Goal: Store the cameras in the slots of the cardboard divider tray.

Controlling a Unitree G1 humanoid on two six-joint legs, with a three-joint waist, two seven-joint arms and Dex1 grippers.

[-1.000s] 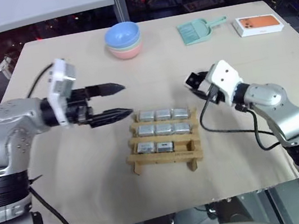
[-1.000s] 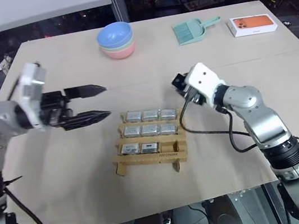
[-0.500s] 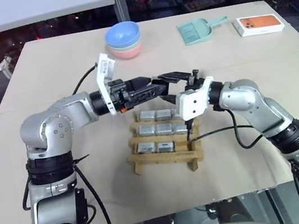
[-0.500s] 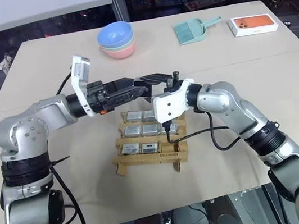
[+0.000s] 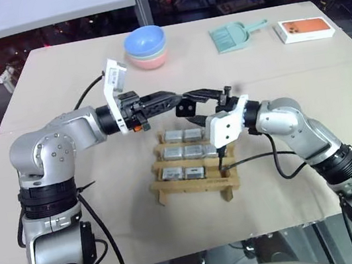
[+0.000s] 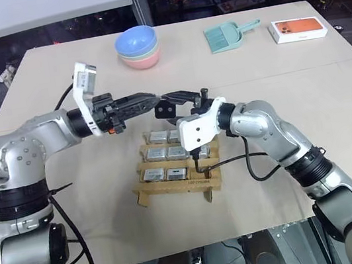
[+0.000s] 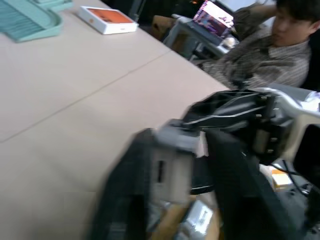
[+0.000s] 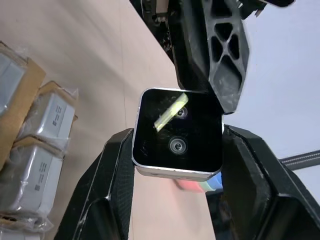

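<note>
Above the back edge of the cardboard divider tray [image 5: 191, 184], a small silver-grey camera [image 5: 184, 108] hangs between both grippers. My right gripper [image 5: 188, 102] reaches in from the right and is shut on it; in the right wrist view the camera's black lens face [image 8: 177, 132] sits clamped between its fingers. My left gripper [image 5: 175, 98] comes from the left, level, and is shut on the same camera [image 7: 172, 165], a finger on either side of it. The tray holds several wrapped cameras [image 5: 184, 152]. Its front right slot [image 5: 215, 171] shows bare cardboard.
Stacked bowls [image 5: 146, 46] stand at the back of the table, with a teal dustpan [image 5: 234, 34] and a white-and-orange box [image 5: 306, 28] at the back right. A black cable [image 5: 223, 157] from the right wrist droops over the tray. A person [image 7: 280, 45] sits beyond the table.
Both arms swung inward from wide apart and met over the tray. The left gripper, open before, has shut on the camera that the right gripper holds.
</note>
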